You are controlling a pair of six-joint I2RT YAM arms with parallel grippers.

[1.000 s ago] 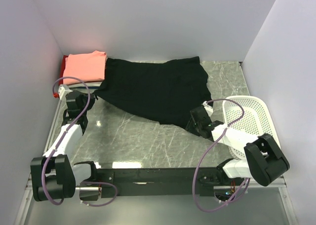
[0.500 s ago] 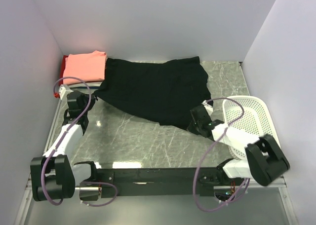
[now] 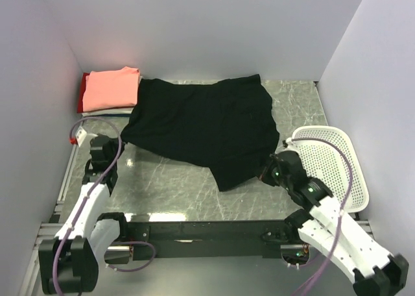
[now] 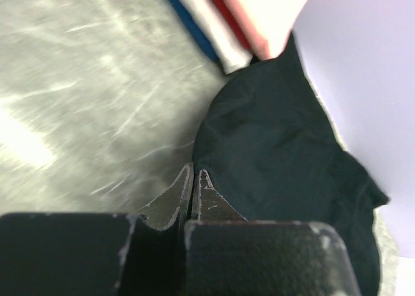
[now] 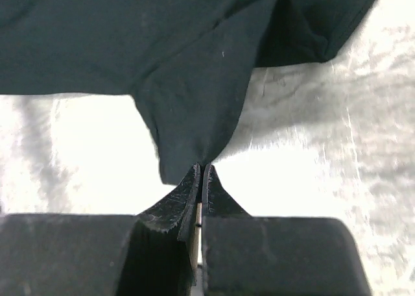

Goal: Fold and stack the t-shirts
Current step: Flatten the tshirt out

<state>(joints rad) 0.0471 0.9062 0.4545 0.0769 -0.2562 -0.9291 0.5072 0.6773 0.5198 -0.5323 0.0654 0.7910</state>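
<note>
From the top camera I see the black t-shirt spread across the far half of the table, its long axis running left to right. The left gripper sits at the shirt's near left corner and the right gripper at its near right corner, so the whole body of cloth lies beyond both of them, away from the arm bases. A folded salmon-pink t-shirt rests on a red t-shirt in the far left corner, just beside the black one and much closer to my left arm. The white mesh basket stands at the right edge, beside the right arm.

On the left wrist camera the jaws are pressed together with the hem of the black t-shirt running right into the tips, so I read it as a pinch on that edge, though the contact itself is hard to make out. The edges of the folded stack show at the top.

On the right wrist camera it is plainer: the right gripper is clamped tight on a point of black cloth that tents down into it.

With a corner in each gripper, I judge the next move has to be shared — both arms together, keeping the span between them taut
</note>
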